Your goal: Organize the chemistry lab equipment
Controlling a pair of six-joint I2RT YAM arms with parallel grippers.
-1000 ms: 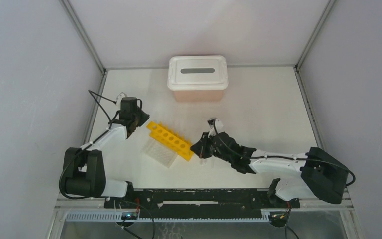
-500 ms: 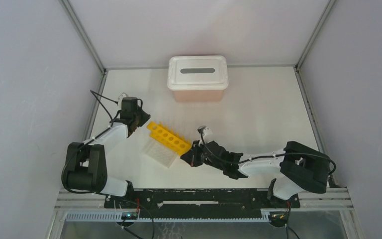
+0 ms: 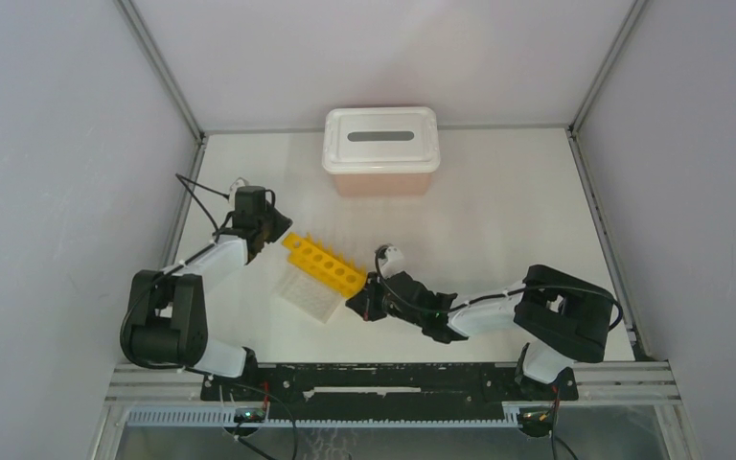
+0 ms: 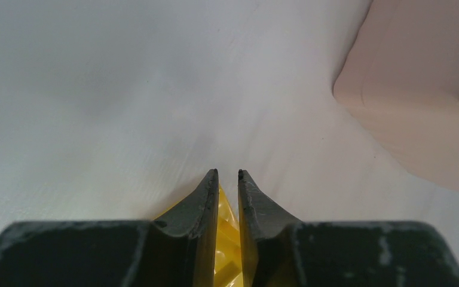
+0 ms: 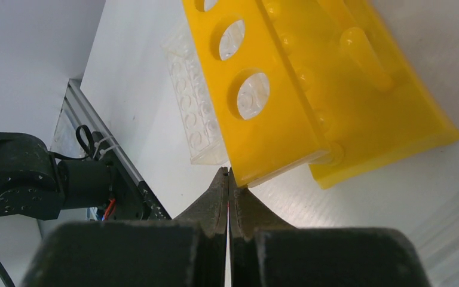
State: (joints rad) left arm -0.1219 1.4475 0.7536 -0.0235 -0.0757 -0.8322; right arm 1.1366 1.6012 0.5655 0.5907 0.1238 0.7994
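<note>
The yellow tube rack (image 3: 324, 265) lies slantwise on the white table (image 3: 508, 211), its near long side against the clear gridded well plate (image 3: 307, 293), with the pink box (image 3: 380, 180) well apart at the far edge. The left gripper (image 4: 226, 178) sits at the rack's far-left end, its jaws narrow and holding nothing. The right gripper (image 5: 228, 177) is fully closed and holds nothing, its tips right at the rack's near-right corner; whether they touch it is unclear.
</note>
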